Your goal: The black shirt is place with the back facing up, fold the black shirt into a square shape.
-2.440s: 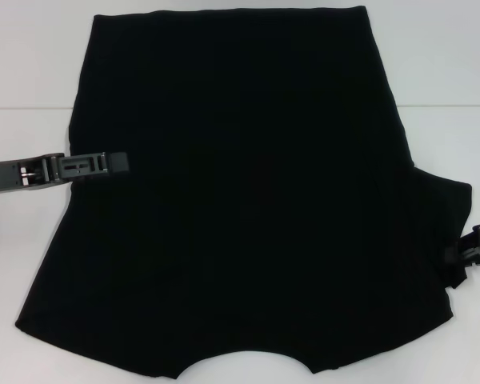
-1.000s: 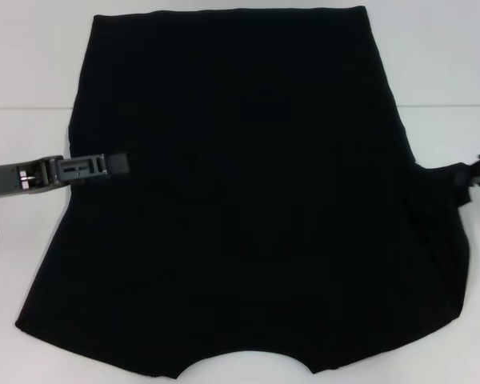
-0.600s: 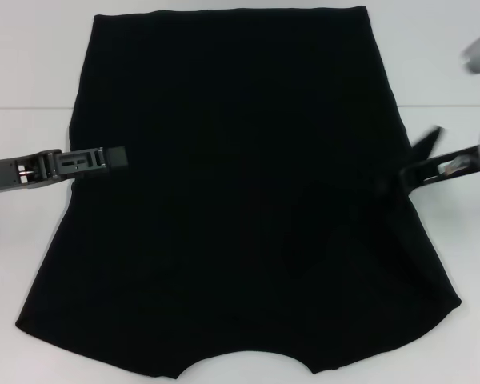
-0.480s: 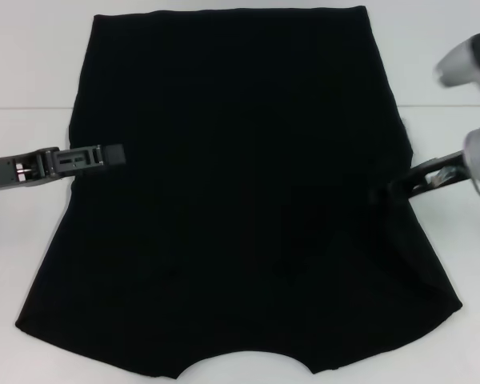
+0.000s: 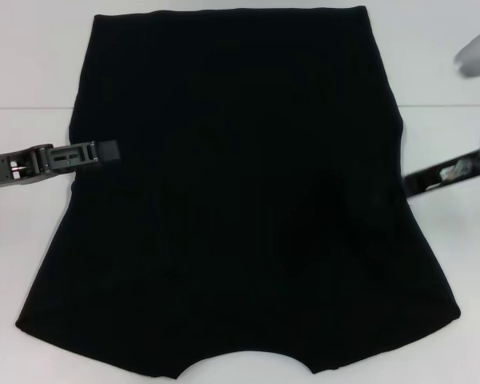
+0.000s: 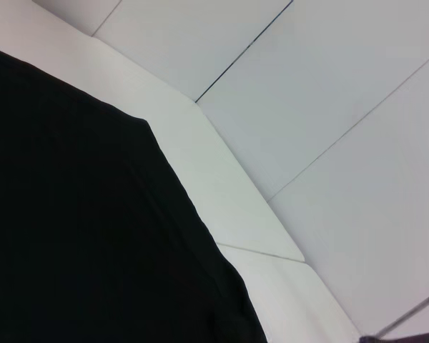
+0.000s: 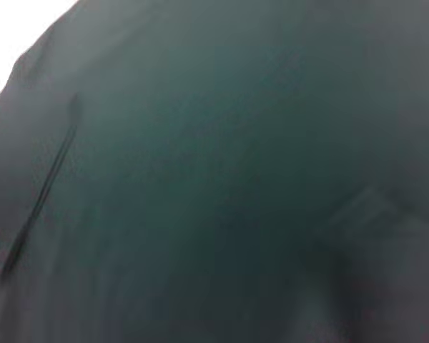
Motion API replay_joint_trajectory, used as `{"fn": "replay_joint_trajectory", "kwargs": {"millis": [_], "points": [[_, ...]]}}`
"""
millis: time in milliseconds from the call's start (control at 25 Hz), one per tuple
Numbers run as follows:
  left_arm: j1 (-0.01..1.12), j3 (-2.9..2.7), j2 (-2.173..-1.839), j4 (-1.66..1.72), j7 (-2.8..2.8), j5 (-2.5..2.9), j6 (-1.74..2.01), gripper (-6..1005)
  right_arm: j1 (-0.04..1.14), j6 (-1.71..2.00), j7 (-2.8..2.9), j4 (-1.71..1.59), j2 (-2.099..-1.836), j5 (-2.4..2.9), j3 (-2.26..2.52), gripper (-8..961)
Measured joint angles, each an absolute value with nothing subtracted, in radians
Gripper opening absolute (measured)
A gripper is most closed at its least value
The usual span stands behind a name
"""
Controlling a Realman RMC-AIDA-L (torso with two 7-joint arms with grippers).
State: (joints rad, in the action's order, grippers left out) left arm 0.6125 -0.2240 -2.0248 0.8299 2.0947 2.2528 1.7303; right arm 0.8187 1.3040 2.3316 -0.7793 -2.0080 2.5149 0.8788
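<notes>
I see the black shirt (image 5: 240, 200) spread flat across most of the white tabletop (image 5: 32, 64), plain side up, no lettering showing. Its long axis runs away from me: the curved neck opening sits at the near edge, the straight hem at the far edge. The cloth is narrower at the far end and flares wider toward me. Both side edges look tucked in, with no sleeve sticking out on either side, and a faint fold ridge shows in the cloth right of centre.

My left hand (image 5: 106, 151) reaches in from the left and hovers over the shirt's left edge, about halfway along its length; its fingers are partly open, well above the cloth. My right hand (image 5: 412, 182) comes in from the right at the shirt's right edge, tip at the cloth, and I cannot tell how its fingers stand.

The left wrist view shows the shirt's edge (image 6: 93, 236) on the tabletop, with pale wall panels (image 6: 343, 107) beyond. The right wrist view is filled with dark cloth (image 7: 222, 171).
</notes>
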Motion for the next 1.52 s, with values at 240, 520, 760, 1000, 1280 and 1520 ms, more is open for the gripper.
{"fn": "replay_joint_trajectory", "kwargs": {"millis": [240, 520, 760, 1000, 1280, 1520], "points": [[0.595, -0.222, -2.022, 0.845, 2.165, 2.258, 1.739, 669, 0.815, 1.361, 2.474, -0.74, -1.944, 2.432, 0.681, 260], [0.543, -0.215, -2.013, 0.943, 2.373, 2.496, 1.789, 663, 0.773, 1.428, 2.466, -0.75, -1.917, 2.374, 0.652, 505], [0.526, -0.219, -2.019, 0.962, 2.422, 2.636, 1.782, 659, 0.753, 1.426, 2.466, -0.744, -1.914, 2.375, 0.649, 656], [0.523, -0.222, -2.023, 0.963, 2.427, 2.707, 1.763, 644, 0.748, 1.426, 2.465, -0.742, -1.913, 2.375, 0.65, 672], [0.514, -0.224, -2.03, 0.957, 2.432, 2.743, 1.715, 638, 0.747, 1.424, 2.456, -0.741, -1.913, 2.372, 0.649, 667], [0.514, -0.238, -2.032, 0.935, 2.432, 2.749, 1.684, 638, 0.747, 1.423, 2.456, -0.741, -1.913, 2.371, 0.649, 664]]}}
